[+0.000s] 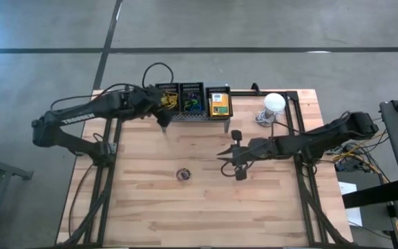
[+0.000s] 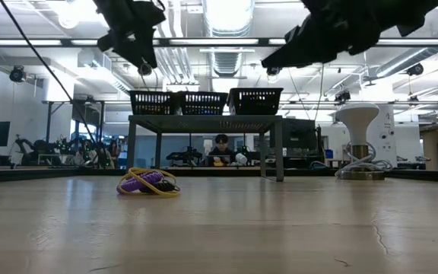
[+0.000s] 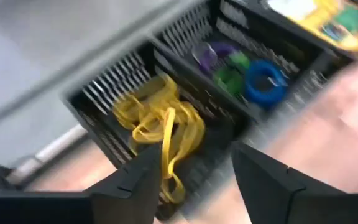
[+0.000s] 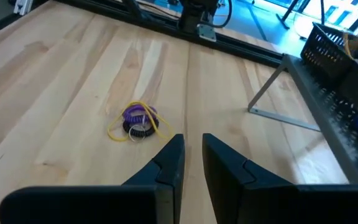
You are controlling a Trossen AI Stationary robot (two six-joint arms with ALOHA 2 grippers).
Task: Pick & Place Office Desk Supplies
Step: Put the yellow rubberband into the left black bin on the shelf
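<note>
Ahead of the black left gripper: yellow rubber bands in a black mesh basket; purple, green and blue loops in the next one. Ahead of the black right gripper: a purple-yellow-black tangle on pale wood table.

Counter of pale planked wood with a smooth, faintly shiny finish, black slotted baskets that looked like plastic, thin rubbery yellow bands, matt dark claw fingers, grey concrete floor
</note>
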